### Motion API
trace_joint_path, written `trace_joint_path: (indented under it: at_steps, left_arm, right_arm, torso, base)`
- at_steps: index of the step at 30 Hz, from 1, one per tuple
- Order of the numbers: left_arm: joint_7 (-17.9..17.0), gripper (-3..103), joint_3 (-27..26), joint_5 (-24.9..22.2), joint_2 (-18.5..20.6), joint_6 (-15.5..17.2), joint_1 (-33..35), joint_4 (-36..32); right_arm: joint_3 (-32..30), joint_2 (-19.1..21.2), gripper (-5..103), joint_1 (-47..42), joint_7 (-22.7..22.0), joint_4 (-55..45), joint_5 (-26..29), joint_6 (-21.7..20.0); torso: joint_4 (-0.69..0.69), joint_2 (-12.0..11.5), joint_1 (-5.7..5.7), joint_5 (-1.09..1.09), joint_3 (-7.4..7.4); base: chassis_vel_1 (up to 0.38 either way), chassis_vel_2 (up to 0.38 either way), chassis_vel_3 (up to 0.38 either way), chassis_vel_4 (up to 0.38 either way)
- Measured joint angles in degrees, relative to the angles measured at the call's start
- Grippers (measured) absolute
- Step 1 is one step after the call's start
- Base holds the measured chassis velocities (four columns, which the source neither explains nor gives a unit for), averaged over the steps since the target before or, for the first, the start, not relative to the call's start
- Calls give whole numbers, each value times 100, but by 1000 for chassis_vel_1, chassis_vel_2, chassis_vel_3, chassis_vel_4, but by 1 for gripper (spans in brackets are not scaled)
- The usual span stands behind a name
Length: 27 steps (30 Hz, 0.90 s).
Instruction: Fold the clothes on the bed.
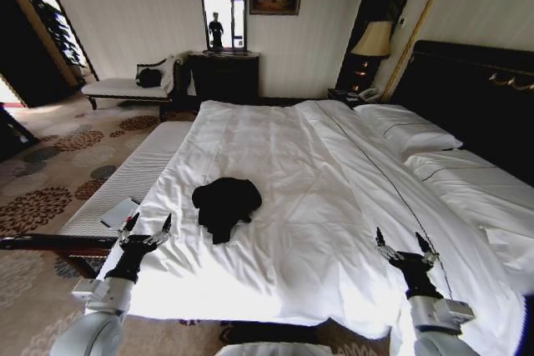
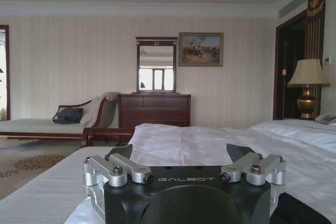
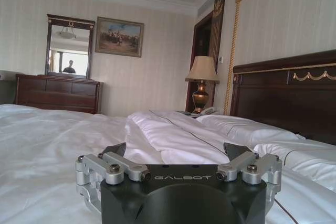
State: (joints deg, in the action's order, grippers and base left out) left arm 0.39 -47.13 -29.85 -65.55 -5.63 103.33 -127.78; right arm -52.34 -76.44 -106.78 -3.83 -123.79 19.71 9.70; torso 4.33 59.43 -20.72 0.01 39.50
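Note:
The clothes [image 1: 224, 204] lie as a crumpled black heap on the white duvet of the bed [image 1: 317, 172], a little left of its middle. My left gripper [image 1: 148, 226] hovers open at the bed's near left edge, left of and nearer than the heap. My right gripper [image 1: 404, 242] is open over the near right part of the duvet, well apart from the clothes. In the left wrist view the open fingers [image 2: 118, 157] point across the bed [image 2: 178, 140] toward the far wall. In the right wrist view the open fingertips [image 3: 114, 150] sit just above the white duvet [image 3: 47, 140].
A pale bench [image 1: 125, 179] with a flat card on it runs along the bed's left side. The dark headboard [image 1: 476, 97] and pillows [image 1: 405, 127] are on the right. A dresser [image 1: 224, 77], mirror, lamp [image 1: 371, 43] and chaise with a dark bag [image 1: 148, 77] line the far wall.

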Motion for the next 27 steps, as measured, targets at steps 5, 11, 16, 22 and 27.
trace_joint_path:
  at_steps: [5,11,16,22,27]
  left_arm:
    - [1,100,2,-5,2,7,-15,27]
    - [2,100,3,-12,-3,7,0,33]
    - [2,100,9,-15,-13,3,30,32]
    - [1,100,34,-3,-17,2,8,19]
    - [2,100,34,0,-17,2,27,-1]
  right_arm:
    - [-2,-45,100,-9,-10,-25,-6,16]
    - [-1,-60,100,-20,-9,-34,-18,44]
    - [-7,-81,100,-26,-3,-49,-14,64]
    - [-6,-113,100,-81,5,-73,-50,88]
    - [17,-145,100,-101,9,-82,-125,107]
  torso:
    - [0,0,0,0,0]
    - [0,0,0,0,0]
    - [-1,0,0,-1,0]
    - [0,0,0,-1,0]
    - [0,0,0,0,0]
  base:
    - [55,61,-55,-74]
    - [76,88,-83,-93]
    - [101,98,-109,-90]
    - [112,106,-107,-97]
    - [86,81,-92,-104]
